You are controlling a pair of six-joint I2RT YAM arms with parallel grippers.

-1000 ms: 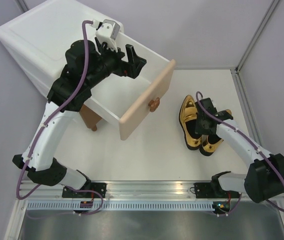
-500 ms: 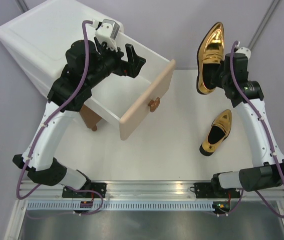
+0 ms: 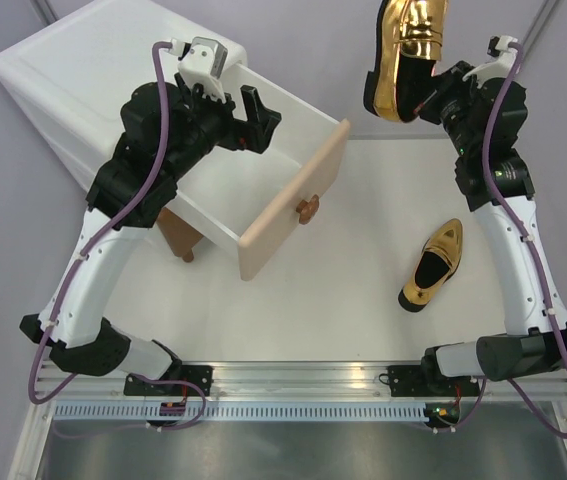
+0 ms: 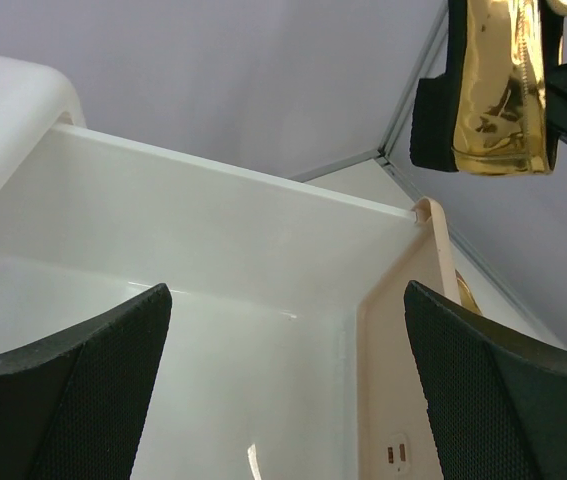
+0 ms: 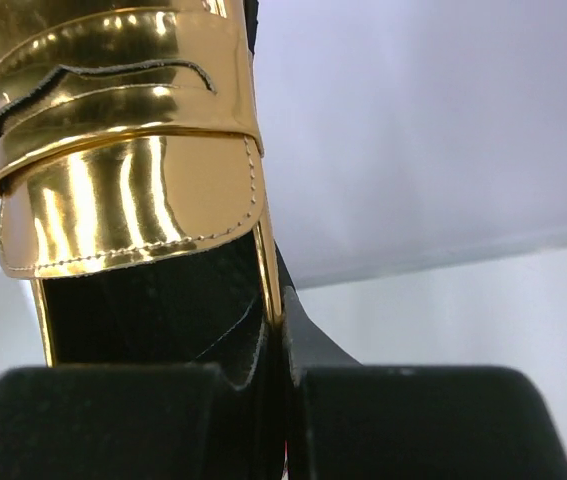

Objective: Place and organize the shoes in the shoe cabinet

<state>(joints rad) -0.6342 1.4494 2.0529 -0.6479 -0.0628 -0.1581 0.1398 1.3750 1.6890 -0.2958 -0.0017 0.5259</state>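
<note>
While the right gripper (image 3: 428, 100) pinches one gold shoe (image 3: 403, 55) by its rim at top right, the left gripper (image 3: 233, 108) hangs, jaws spread, over the open beige drawer (image 3: 293, 200) of the shoe cabinet (image 3: 73, 70), upper left; the other gold shoe (image 3: 433, 268) lies on the table (image 3: 343, 310) below.

The left arm (image 3: 113, 250) bends forward, left gripper (image 3: 233, 110) spread wide. The right arm (image 3: 518, 250) reaches high, right gripper (image 3: 431, 100) clamped tight.

White table (image 3: 343, 310) — one gold shoe (image 3: 433, 265), cabinet (image 3: 83, 90) on it.
</note>
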